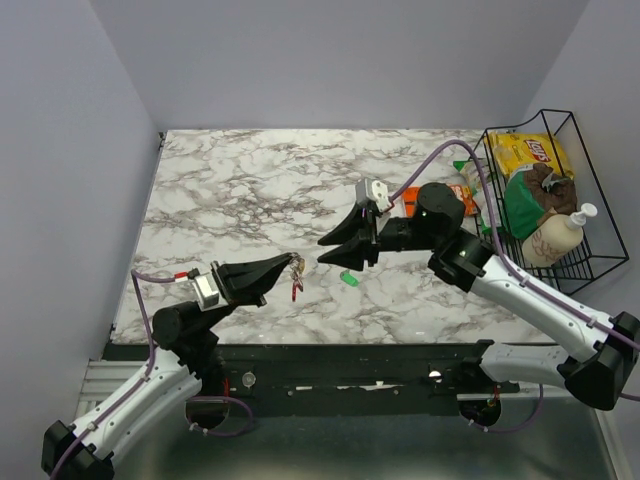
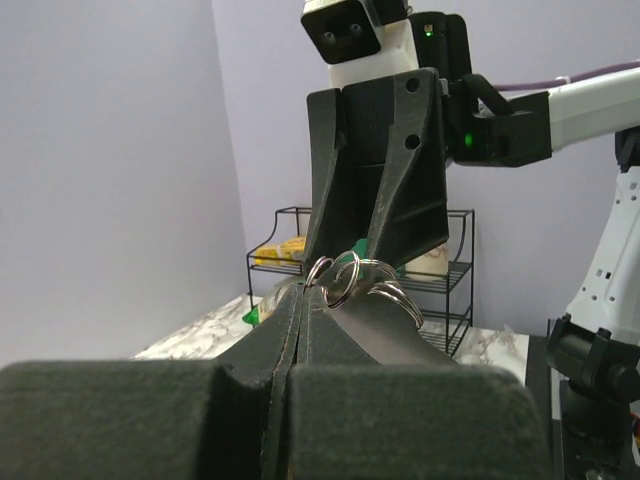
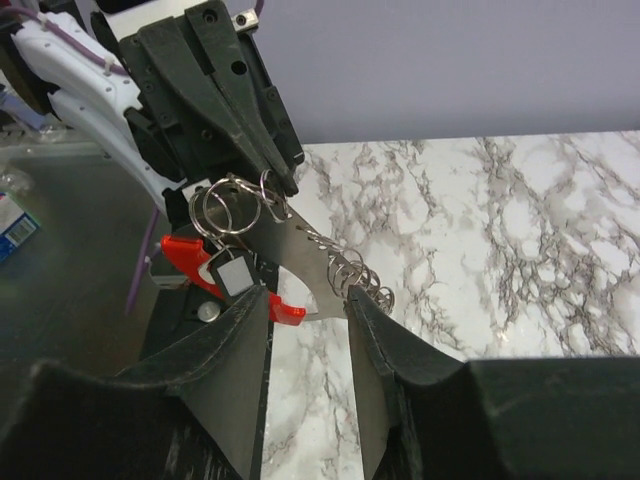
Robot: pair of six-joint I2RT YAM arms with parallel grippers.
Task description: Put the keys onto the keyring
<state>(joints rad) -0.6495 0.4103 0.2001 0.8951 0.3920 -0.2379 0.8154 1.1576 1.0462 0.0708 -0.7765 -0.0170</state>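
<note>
**Two hands tip to tip above the counter**

The left hand [image 1: 283, 270] was clamped shut on the keyring [image 1: 297, 264], a cluster of looped wire rings at its fingertips. A red key [image 1: 297, 288] hung just below them. The right hand [image 1: 325, 251] faced it, close beyond the rings, with its fingers spread apart and holding nothing. A green key [image 1: 349, 279] lay on the counter [image 1: 250, 190] just beneath the right hand.
</note>
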